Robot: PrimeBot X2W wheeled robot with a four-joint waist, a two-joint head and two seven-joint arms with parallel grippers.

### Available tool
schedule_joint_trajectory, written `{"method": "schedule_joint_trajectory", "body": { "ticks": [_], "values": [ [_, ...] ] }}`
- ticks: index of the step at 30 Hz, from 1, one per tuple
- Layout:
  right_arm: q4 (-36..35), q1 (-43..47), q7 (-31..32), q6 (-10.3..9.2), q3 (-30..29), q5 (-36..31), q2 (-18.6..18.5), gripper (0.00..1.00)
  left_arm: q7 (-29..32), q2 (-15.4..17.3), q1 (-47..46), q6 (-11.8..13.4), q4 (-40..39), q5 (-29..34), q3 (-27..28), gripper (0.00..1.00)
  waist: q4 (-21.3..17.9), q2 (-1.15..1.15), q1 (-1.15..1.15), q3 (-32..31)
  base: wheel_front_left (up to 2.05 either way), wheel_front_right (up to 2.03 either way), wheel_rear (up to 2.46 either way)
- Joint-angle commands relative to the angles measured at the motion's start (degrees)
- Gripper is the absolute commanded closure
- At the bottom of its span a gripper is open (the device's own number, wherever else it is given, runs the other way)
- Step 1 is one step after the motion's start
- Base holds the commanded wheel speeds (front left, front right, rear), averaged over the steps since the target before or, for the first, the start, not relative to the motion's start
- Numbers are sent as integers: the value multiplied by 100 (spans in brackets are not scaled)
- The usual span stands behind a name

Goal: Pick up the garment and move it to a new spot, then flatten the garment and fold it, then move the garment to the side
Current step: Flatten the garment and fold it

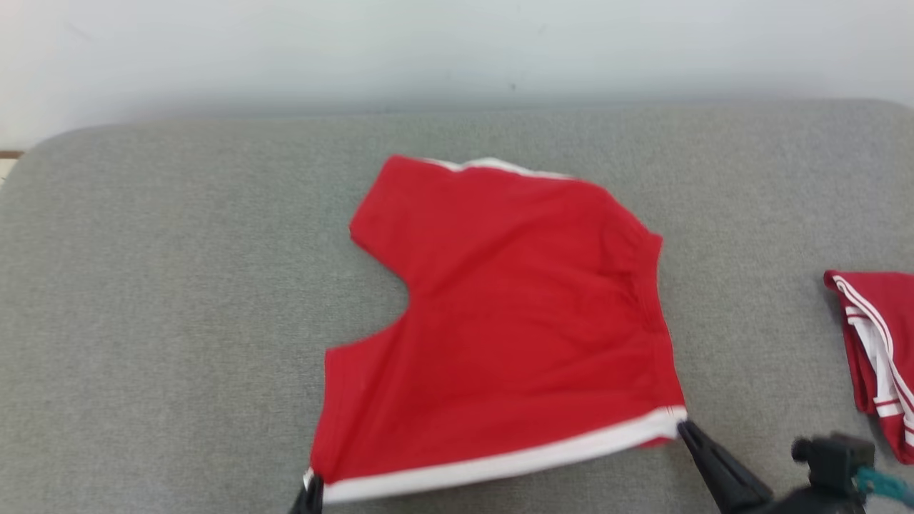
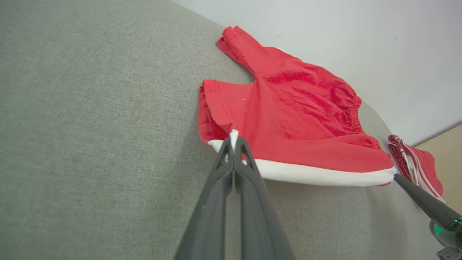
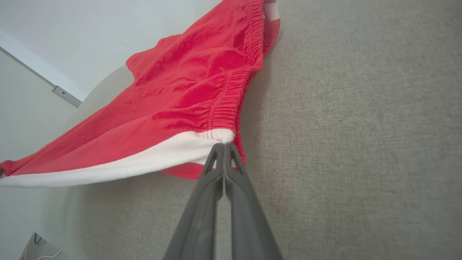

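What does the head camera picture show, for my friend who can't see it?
A pair of red shorts with a white stripe lies spread on a grey cushion. The left gripper and the right gripper pinch its two near corners. A second red garment sits folded at the right edge, apart from it.
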Motion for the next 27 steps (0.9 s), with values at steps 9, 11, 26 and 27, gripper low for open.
{"method": "schedule_joint_trajectory", "body": {
  "ticks": [9,11,26,27],
  "values": [
    [-448,987,512,-3,-725,-312,161,100,623,219,601,123,-261,-180,-113,100,67,1,2,-164,0,0,0],
    [-569,1104,646,-2,-872,-406,233,100,683,259,581,135,-322,-198,-70,100,41,1,2,-141,0,0,0],
    [-935,686,1078,-2,-1633,-459,1221,100,957,559,-1567,-161,3,-66,147,100,-487,1,2,281,0,0,0],
    [-932,588,1077,-2,-1647,-426,1317,100,1013,604,-1796,-171,126,-35,148,100,-535,1,2,315,0,0,0]
  ]
}}
